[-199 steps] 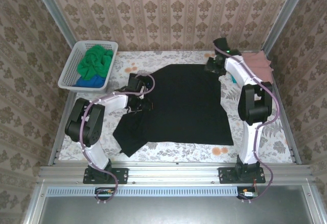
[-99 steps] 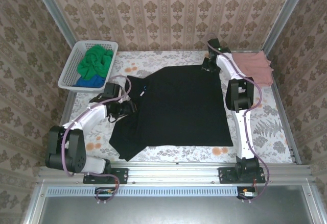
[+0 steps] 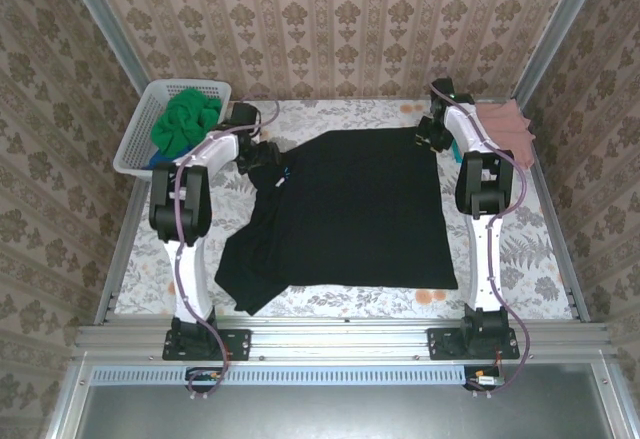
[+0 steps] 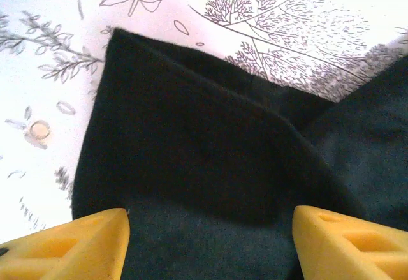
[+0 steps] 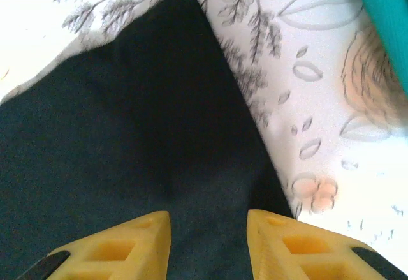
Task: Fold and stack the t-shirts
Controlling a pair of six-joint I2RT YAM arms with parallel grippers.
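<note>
The black t-shirt [image 3: 355,204] lies spread over the middle of the table, its left side rumpled towards the near left. My left gripper [image 3: 268,155] hovers open over the shirt's far left corner; in the left wrist view its gripper [image 4: 210,229] is spread wide above the black cloth [image 4: 191,146]. My right gripper [image 3: 432,132] is at the far right corner, and the right wrist view shows that gripper [image 5: 208,226] partly closed over the black fabric [image 5: 146,120]. A green tee [image 3: 192,119] and a blue tee [image 3: 165,162] lie in the basket. The salmon pink tee [image 3: 505,124] lies folded at the far right, with a teal edge [image 5: 389,12] beside it.
The white lattice basket [image 3: 135,139] stands at the far left corner. Patterned walls close the table on three sides. The floral tablecloth [image 3: 520,249] shows bare along the right side and at the near edge.
My left arm has swung from the shirt's left edge up to its far left corner by the basket. My right gripper has shifted slightly right at the far right corner.
</note>
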